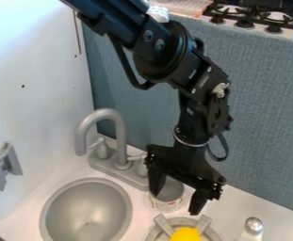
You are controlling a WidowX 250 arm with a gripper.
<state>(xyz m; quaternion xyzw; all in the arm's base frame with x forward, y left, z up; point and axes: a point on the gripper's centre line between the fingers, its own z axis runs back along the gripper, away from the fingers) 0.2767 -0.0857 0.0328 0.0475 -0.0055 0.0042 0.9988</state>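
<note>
Beside the sink: an open-topped can stands upright on the counter, its long axis vertical.
Hand: fingers apart, pointing down, one on each side of the can in the camera view. The sink-side finger overlaps the can's rim; contact cannot be confirmed.
Can to hand: off toward the sink-side finger as seen; whether it lies within the grasp or slightly behind it cannot be told.
Faucet: behind the sink, its base near the can.
Yellow object: on a round grey support, nearer the camera than the can.
Silver-topped container: beyond the support, away from the sink.
</note>
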